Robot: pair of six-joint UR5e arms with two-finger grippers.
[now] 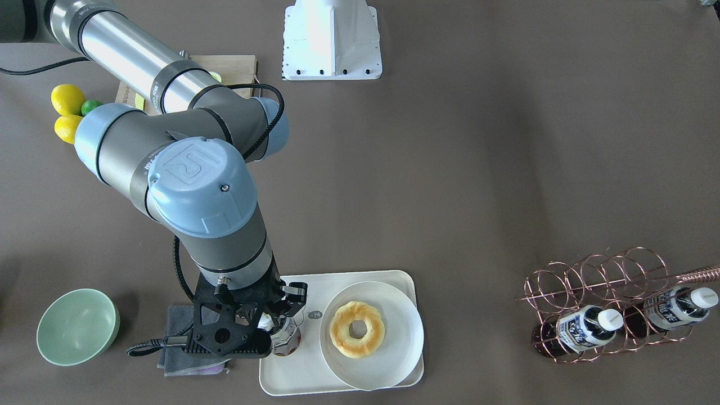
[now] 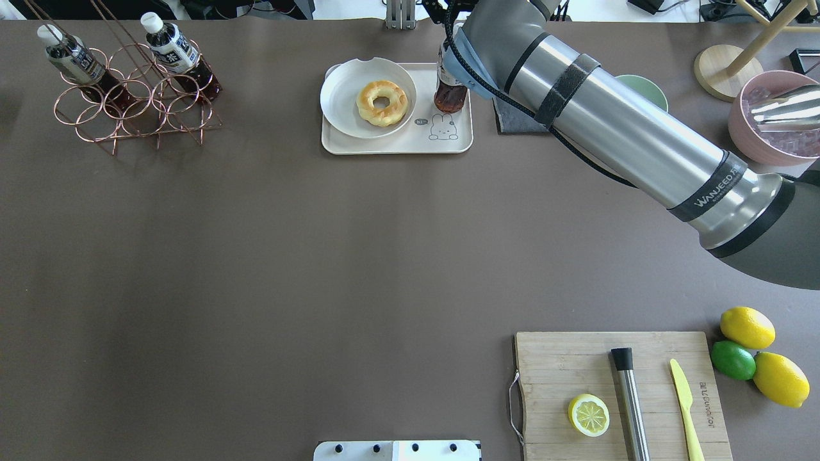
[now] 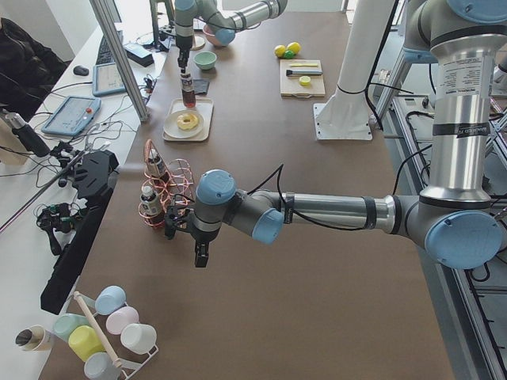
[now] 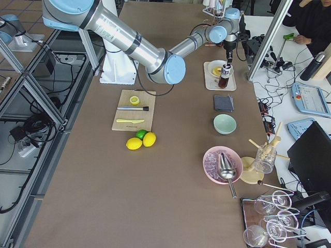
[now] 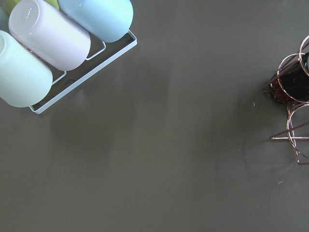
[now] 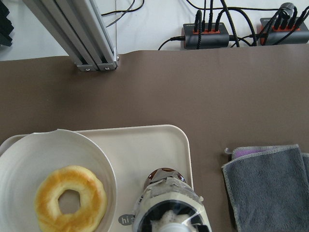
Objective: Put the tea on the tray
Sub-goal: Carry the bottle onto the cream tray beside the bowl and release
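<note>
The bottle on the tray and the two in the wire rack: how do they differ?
The tray bottle stands upright on the tray; the rack bottles lie tilted in the wire rack. The right gripper grips the tray bottle's top; the rack bottles are untouched. All share dark tea, white caps, printed labels.

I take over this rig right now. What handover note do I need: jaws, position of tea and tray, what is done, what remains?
Right gripper: jaws closed on the cap of the tea, upright on the tray beside the plate with the doughnut.
Left gripper: near the wire rack holding two more bottles; open or shut cannot be told.
Done: tea is at the tray.
Left: check that the base rests flat, then open the jaws and lift the arm away.
</note>
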